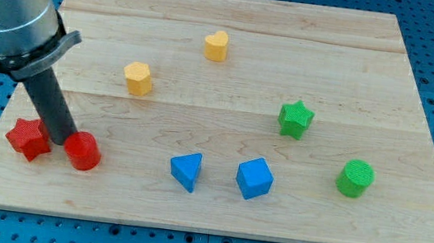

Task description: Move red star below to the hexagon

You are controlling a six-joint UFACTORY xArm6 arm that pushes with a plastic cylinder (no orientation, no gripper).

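Observation:
The red star point(28, 139) lies near the board's lower left corner. The yellow hexagon point(138, 78) sits up and to the right of it, left of the board's middle. My tip point(61, 140) is down on the board between the red star and a red cylinder point(81, 151), close to both. The rod slants up to the arm's grey body at the view's top left.
A yellow heart point(217, 45) lies near the top centre. A green star point(295, 119) and a green cylinder point(355, 177) are at the right. A blue triangle point(186, 170) and a blue cube point(254, 178) sit at the bottom centre. The wooden board point(214, 212) rests on a blue pegboard.

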